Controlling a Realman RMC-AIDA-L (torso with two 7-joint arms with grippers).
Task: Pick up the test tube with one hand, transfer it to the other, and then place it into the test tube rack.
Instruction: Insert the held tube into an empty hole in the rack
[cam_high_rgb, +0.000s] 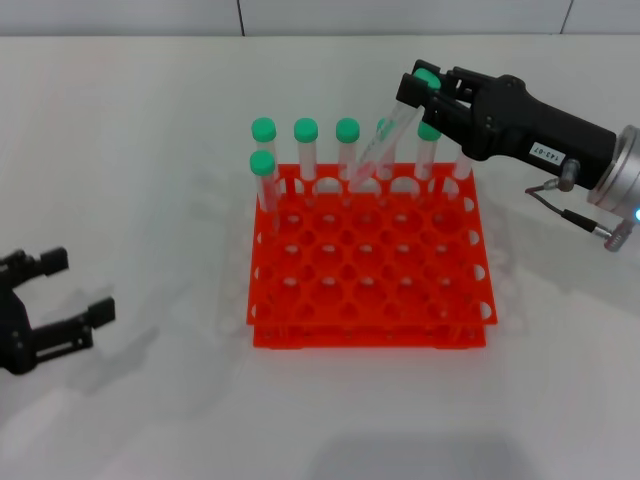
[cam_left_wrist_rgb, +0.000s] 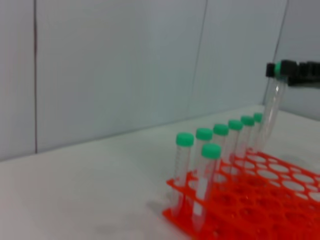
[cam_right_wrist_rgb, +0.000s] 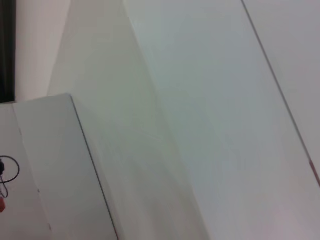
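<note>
My right gripper, black with a white label, is shut on the green-capped end of the test tube. It holds the tube tilted over the back row of the orange-red rack, and the tube's lower end is at a back-row hole. The left wrist view shows the same gripper with the slanted tube above the rack. My left gripper is open and empty, above the table, far left of the rack. The right wrist view shows mostly wall panels.
Several other green-capped tubes stand upright in the rack's back row, and one stands in the second row at the left corner. The white table surrounds the rack. A cable hangs under the right wrist.
</note>
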